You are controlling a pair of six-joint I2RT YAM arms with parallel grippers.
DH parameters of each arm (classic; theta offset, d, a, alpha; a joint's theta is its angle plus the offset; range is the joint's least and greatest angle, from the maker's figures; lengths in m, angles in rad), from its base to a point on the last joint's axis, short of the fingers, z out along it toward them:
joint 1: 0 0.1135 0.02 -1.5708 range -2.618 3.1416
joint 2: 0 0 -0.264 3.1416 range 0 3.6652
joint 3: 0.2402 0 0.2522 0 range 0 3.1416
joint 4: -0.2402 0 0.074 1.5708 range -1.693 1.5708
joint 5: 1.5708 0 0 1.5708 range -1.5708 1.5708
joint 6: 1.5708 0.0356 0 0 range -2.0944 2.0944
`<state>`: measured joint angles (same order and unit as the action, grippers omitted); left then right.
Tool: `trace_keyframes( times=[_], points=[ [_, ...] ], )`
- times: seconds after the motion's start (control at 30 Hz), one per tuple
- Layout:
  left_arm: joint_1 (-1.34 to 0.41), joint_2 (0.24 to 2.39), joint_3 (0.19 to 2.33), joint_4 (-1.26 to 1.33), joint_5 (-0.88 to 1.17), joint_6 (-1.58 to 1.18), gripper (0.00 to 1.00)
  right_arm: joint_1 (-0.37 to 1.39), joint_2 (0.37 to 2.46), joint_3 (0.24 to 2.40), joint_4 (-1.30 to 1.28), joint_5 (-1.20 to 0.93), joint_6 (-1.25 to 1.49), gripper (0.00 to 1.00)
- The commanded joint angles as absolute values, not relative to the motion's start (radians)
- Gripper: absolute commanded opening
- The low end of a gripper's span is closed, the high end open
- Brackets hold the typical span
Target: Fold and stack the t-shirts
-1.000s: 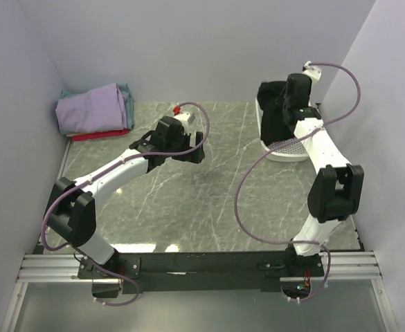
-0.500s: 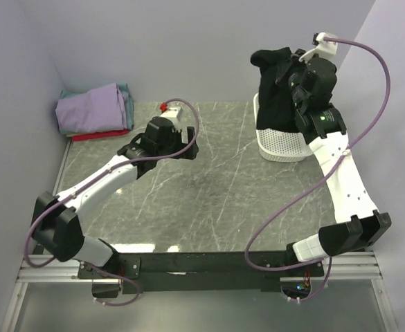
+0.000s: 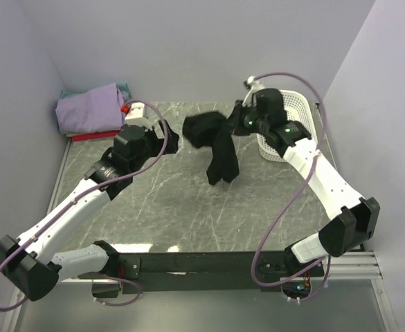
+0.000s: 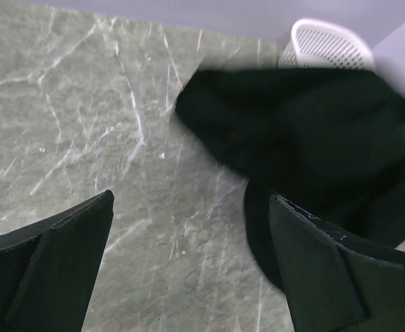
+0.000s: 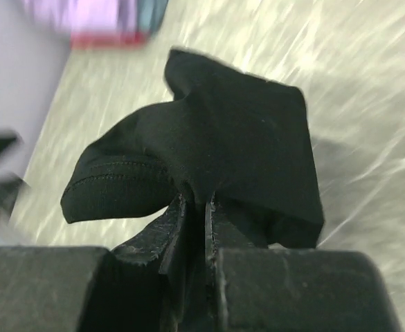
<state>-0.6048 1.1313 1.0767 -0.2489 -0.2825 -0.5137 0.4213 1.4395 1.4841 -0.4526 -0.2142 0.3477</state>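
Observation:
The black t-shirt (image 3: 214, 142) hangs bunched in the air over the middle of the table, its print hidden. My right gripper (image 3: 235, 124) is shut on its cloth (image 5: 223, 138), which is pinched between the jaws. My left gripper (image 3: 166, 142) is open and empty, just left of the hanging shirt, which fills the upper right of the left wrist view (image 4: 306, 131). Folded lavender (image 3: 91, 107), teal (image 3: 126, 93) and red (image 3: 98, 135) shirts are stacked at the back left corner.
The white mesh basket (image 3: 295, 114) stands at the back right, behind my right arm; it also shows in the left wrist view (image 4: 327, 43). Grey walls close in the table on the left, back and right.
My right gripper has lifted the black shirt out of the basket and swung it left over the table's middle. My left arm has risen and moved left, away from the table's middle.

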Motion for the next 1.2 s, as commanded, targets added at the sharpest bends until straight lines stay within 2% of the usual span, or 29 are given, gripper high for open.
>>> trace_keyframes(
  times=[0.0,0.07,0.1,0.13,0.2,0.23,0.5,0.77,0.97,1.17],
  points=[
    [-0.601,1.081,1.055,-0.187,-0.296,-0.535,1.00,0.498,1.468,1.470,-0.426,-0.374,0.354,0.00],
    [-0.601,1.089,1.068,-0.207,-0.284,-0.531,0.99,0.528,1.483,1.460,-0.442,-0.421,0.339,0.10],
    [-0.603,1.103,1.072,-0.218,-0.285,-0.532,0.99,0.555,1.488,1.448,-0.440,-0.440,0.327,0.23],
    [-0.603,1.109,1.080,-0.230,-0.296,-0.537,0.99,0.564,1.486,1.427,-0.440,-0.440,0.328,0.44],
    [-0.601,1.118,1.085,-0.244,-0.299,-0.540,0.99,0.574,1.464,1.398,-0.423,-0.402,0.331,0.55],
    [-0.603,1.118,1.083,-0.244,-0.299,-0.538,0.99,0.575,1.453,1.381,-0.425,-0.367,0.328,0.64],
    [-0.603,1.135,1.083,-0.232,-0.287,-0.538,0.99,0.534,1.413,1.423,-0.430,0.073,0.296,0.80],
    [-0.601,1.164,1.091,-0.236,-0.275,-0.526,1.00,0.316,1.730,1.540,-0.377,-0.095,0.328,0.80],
    [-0.601,1.186,1.097,-0.241,-0.265,-0.525,0.99,0.265,2.012,1.750,-0.420,-0.118,0.334,0.80],
    [-0.600,1.198,1.097,-0.238,-0.272,-0.523,0.99,0.245,2.178,1.893,-0.463,-0.066,0.359,0.80]
  ],
)
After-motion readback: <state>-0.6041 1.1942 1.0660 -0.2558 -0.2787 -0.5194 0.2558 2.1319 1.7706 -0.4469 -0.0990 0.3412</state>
